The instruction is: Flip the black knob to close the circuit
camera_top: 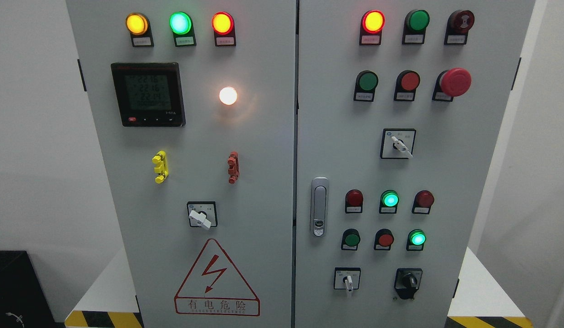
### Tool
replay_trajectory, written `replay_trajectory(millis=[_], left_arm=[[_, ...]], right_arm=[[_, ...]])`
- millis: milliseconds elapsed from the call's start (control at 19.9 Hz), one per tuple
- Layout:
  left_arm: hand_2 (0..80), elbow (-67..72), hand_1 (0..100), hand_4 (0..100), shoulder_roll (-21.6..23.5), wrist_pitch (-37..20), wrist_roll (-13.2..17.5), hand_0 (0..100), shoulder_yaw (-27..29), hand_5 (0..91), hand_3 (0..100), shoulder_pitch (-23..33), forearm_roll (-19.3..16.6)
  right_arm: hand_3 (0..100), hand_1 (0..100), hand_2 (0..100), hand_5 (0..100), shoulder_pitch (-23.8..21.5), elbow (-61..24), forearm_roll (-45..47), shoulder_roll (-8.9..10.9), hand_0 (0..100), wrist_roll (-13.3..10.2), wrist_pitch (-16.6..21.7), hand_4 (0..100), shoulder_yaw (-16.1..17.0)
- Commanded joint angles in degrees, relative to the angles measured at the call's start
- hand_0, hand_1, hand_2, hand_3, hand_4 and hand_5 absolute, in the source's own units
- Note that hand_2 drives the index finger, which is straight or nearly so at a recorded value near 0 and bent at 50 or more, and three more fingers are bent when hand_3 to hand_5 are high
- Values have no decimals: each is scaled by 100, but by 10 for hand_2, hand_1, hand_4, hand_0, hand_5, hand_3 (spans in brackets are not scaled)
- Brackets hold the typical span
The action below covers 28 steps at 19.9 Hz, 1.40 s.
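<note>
A black knob sits at the lower right of the grey electrical cabinet's right door. Its grip stands roughly upright on a black square base. A white selector switch is to its left, pointing down. Above them are a lit green lamp and another lit green lamp. Neither of my hands shows in the head view.
The right door also carries a red mushroom stop button, a white selector and a chrome door handle. The left door has a digital meter, a lit white lamp, a white selector and a red danger triangle.
</note>
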<state>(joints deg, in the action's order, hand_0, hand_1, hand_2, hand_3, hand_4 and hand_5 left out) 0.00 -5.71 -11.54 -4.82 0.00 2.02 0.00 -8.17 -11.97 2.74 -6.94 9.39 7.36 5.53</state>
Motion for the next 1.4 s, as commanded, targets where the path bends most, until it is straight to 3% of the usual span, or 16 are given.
replay_trajectory(millis=[0, 251, 452, 853, 1204, 1355], left_arm=[[0, 123, 0, 0, 0, 2, -2, 0, -114, 0, 0, 0, -123], [0, 132, 0, 0, 0, 2, -2, 0, -114, 0, 0, 0, -123], [0, 132, 0, 0, 0, 2, -2, 0, -114, 0, 0, 0, -123], [0, 132, 0, 0, 0, 2, -2, 0, -114, 0, 0, 0, -123], [0, 123, 0, 0, 0, 2, -2, 0, -114, 0, 0, 0, -123], [0, 123, 0, 0, 0, 2, -2, 0, -114, 0, 0, 0, -123]], right_arm=[[0, 186, 0, 0, 9, -42, -63, 0, 120, -16, 186, 0, -139], [75, 190, 2, 0, 254, -112, -64, -17, 114, -410, 494, 0, -710], [230, 214, 99, 0, 387, -462, -72, -26, 80, -850, 679, 175, -1001], [375, 224, 172, 133, 413, -1772, -177, 9, 69, -1465, 688, 303, -1203], [539, 343, 306, 328, 404, -3309, -968, 105, 67, -1923, 679, 465, -1142], [643, 417, 429, 448, 404, -3829, -1520, 158, 70, -2011, 662, 544, -923]])
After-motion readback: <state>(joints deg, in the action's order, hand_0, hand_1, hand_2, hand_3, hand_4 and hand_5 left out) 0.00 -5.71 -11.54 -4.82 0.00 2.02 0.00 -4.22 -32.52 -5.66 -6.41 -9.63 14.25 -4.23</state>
